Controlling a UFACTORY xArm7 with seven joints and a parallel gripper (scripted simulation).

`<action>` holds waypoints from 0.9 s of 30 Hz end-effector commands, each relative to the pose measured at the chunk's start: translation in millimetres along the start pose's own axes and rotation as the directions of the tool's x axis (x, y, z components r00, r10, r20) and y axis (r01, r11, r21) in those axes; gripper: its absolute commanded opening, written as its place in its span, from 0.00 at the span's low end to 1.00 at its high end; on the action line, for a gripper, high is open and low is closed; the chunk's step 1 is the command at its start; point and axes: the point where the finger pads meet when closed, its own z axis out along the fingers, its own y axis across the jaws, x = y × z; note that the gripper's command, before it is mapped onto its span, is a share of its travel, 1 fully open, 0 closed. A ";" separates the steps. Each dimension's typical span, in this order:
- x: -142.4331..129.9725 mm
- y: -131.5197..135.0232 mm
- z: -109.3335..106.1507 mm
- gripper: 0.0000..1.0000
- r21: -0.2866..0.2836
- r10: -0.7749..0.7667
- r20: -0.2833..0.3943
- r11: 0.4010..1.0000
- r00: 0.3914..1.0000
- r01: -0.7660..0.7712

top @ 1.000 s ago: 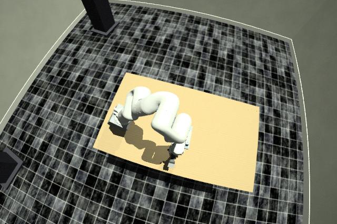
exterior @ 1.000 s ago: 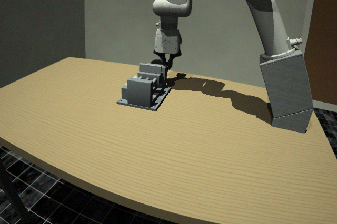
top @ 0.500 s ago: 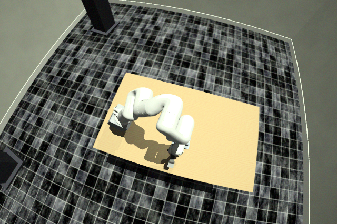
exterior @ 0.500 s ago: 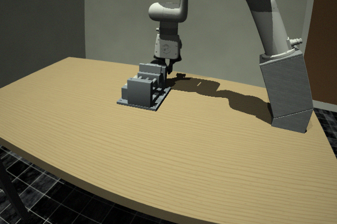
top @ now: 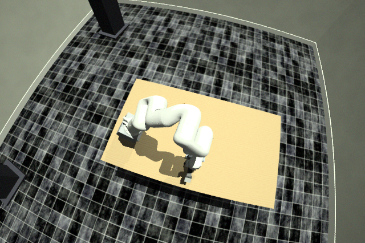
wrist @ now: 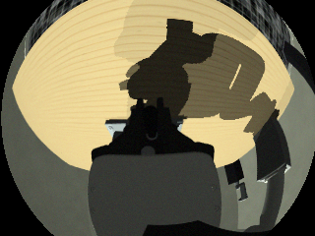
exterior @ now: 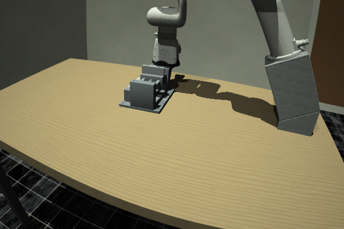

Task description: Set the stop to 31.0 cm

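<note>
Wood tabletop (top: 241, 146) (exterior: 180, 148) (wrist: 74, 98) fills most of ext. view; grey stop fixture (exterior: 142, 94) (wrist: 114, 126) sits L of ctr. Gripper (exterior: 170, 68) (wrist: 150, 106) behind it, jaws narrow, on dark handwheel grip (wrist: 151, 118); stop setting unreadable.

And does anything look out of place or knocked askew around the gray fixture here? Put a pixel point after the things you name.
Nothing stands out. In the exterior view the gray fixture (exterior: 142, 94) sits flat on the wooden table (top: 244, 146) (exterior: 194, 151) (wrist: 64, 98), with no visible damage or spill. Its far end, behind the blocks, is too hidden to judge.
</note>
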 end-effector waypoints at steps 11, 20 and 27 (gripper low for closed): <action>0.5 -26.1 -9.1 0.06 0.004 0.000 0.000 1.000 1.000 0.000; 0.5 -33.1 -21.6 0.06 0.004 0.000 0.000 1.000 1.000 0.000; 0.5 -33.9 -29.6 0.06 0.004 0.000 0.000 1.000 1.000 0.000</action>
